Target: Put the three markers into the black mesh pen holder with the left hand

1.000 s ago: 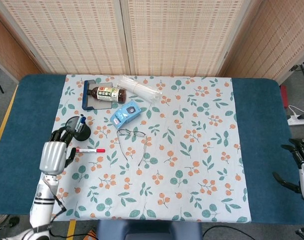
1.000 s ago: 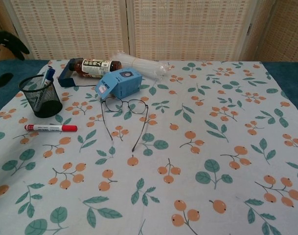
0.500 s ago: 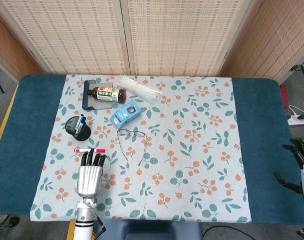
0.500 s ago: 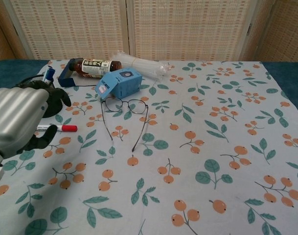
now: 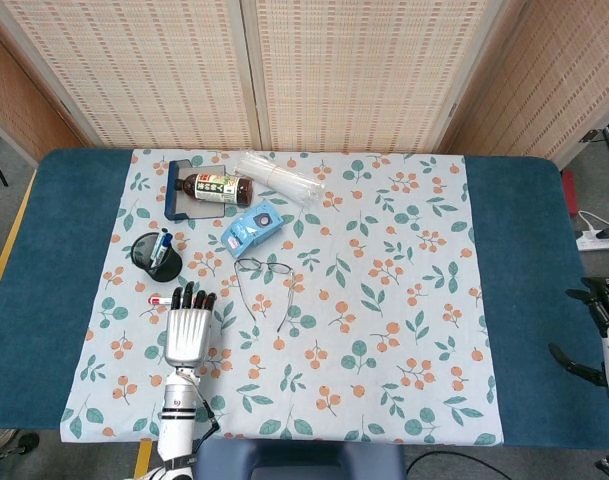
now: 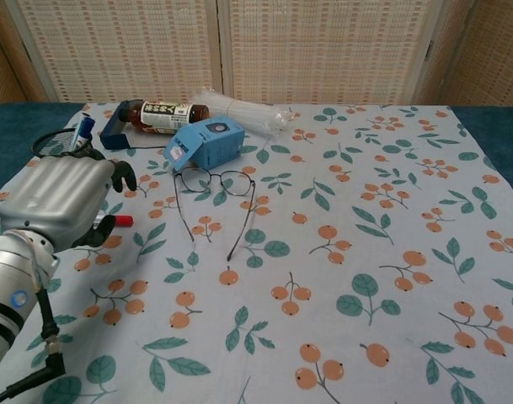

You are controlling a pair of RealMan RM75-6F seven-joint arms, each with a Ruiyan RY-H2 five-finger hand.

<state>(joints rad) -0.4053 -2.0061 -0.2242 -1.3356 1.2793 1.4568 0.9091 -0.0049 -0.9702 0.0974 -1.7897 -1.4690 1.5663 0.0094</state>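
Red marker [image 5: 160, 299]: near desk's left edge, mostly under left hand [image 5: 188, 333]
Left fingers [image 5: 189, 297]: spread over it, grasp unclear
Pen holder [image 5: 153, 254]: blue marker [image 5: 162, 246] inside
Right hand [image 5: 606, 338]: right edge, state unclear

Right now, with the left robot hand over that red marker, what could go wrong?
The left robot hand covers most of the red marker, so the grasp is hard to check and the marker might roll away. The glasses lie just beside it and could be bumped. The pen holder is close and might tip on approach.
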